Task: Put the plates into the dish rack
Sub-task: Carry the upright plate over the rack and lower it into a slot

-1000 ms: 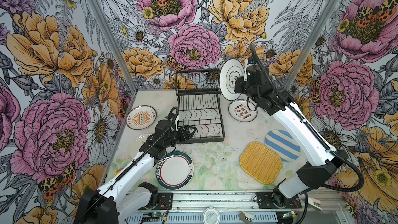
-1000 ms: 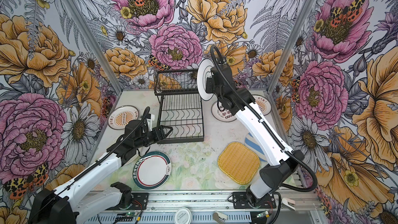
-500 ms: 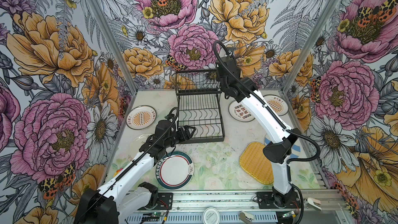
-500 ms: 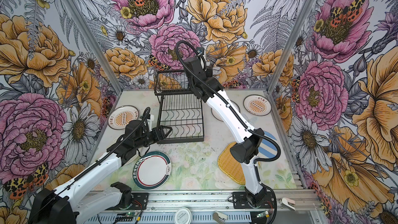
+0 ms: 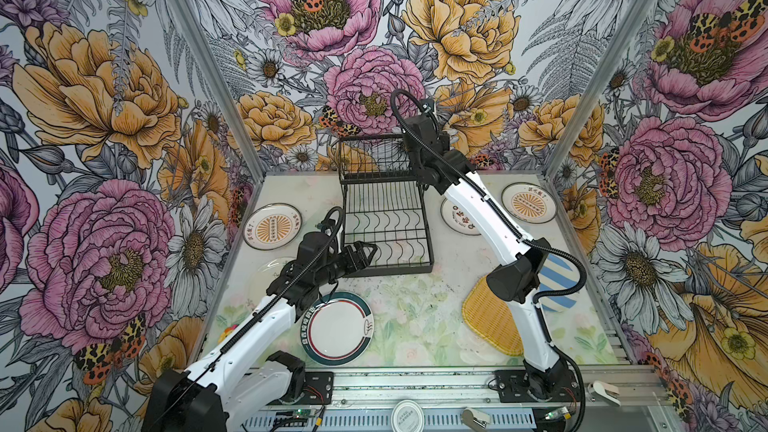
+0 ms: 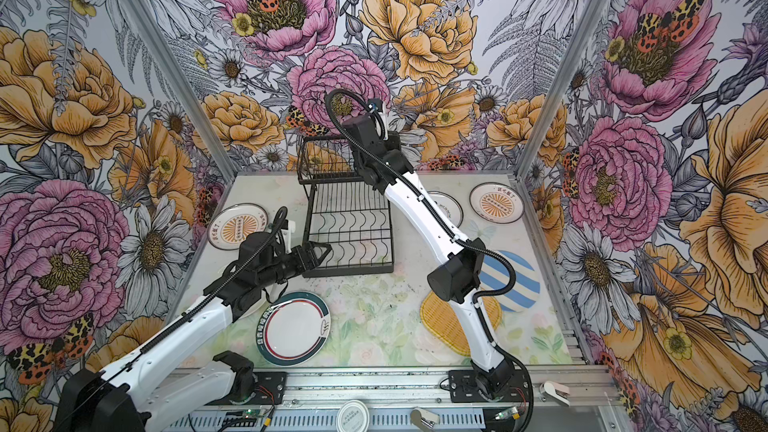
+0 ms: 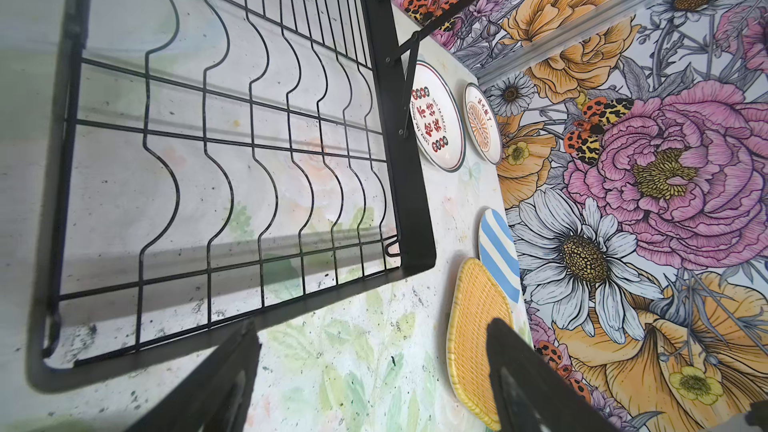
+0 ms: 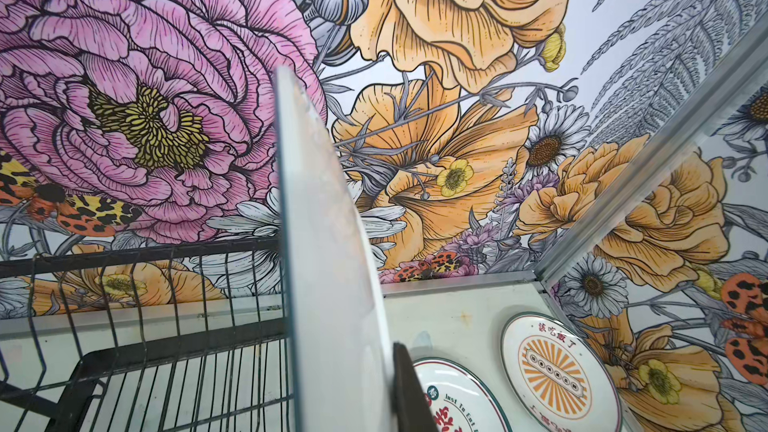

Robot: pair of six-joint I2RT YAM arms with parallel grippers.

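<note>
View from above, as I see it. The rack (image 5: pixel 386 222) stands at the back centre of the table (image 5: pixel 415 297), raised tier behind flat grid. First plate (image 5: pixel 272 226) lies left of the rack, second plate (image 5: pixel 338 328) in front, left of centre. Third plate (image 5: pixel 452 214) lies just right of the rack, fourth plate (image 5: pixel 528 203) beyond it by the right wall. Woven mat (image 5: pixel 484 322) and striped mat (image 5: pixel 555 272) lie front right, just beside each other. The upright plate (image 8: pixel 328 243) stands on edge at the raised tier's right end.

Left arm (image 5: pixel 266 322) low with left fingers (image 7: pixel 524 376) spread wide, right arm (image 5: pixel 486 211) stretched far forward, right fingers (image 8: pixel 409 392) clamped
</note>
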